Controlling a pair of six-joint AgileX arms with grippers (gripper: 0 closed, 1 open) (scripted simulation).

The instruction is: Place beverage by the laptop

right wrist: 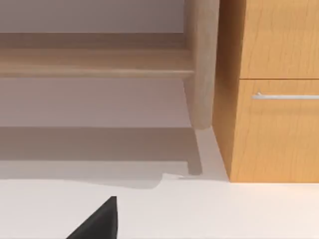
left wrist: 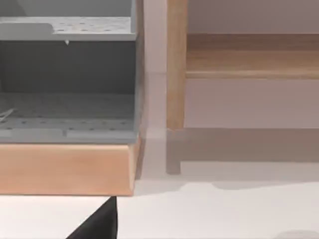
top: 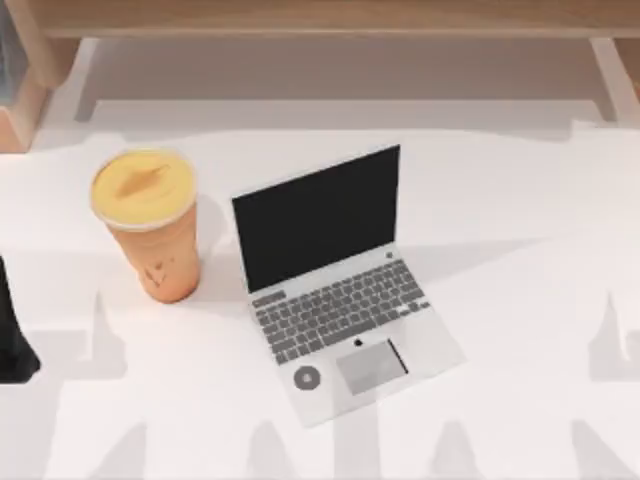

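On the white table (top: pixel 520 300), well left of centre in the top view, the beverage (top: pixel 150 222) is standing upright — orange drink in a tapered cup, foamy yellow top facing the camera. Right beside it, to its right and not touching, the laptop (top: pixel 335 285) is sitting open, its black screen raised, its grey keyboard angled toward the near edge, a trackpad and a round grey sticker (top: pixel 307 378) showing on the palm rest.

At the table's far left edge a dark piece of the left arm (top: pixel 12 340) is peeking in, well apart from the cup. Whether the left gripper is spread or pressed together, I cannot tell, and the same goes for the right one.

The left wrist view is looking across the table at a grey shelf unit (left wrist: pixel 70 79) on a wooden base, with a wooden post (left wrist: pixel 175 64) alongside — and a black wedge (left wrist: pixel 99 224) poking up from below. The right wrist view is taking in a wooden cabinet (right wrist: pixel 274 99) with a silver drawer handle (right wrist: pixel 285 96), a rounded wooden leg (right wrist: pixel 200 64) beside it.
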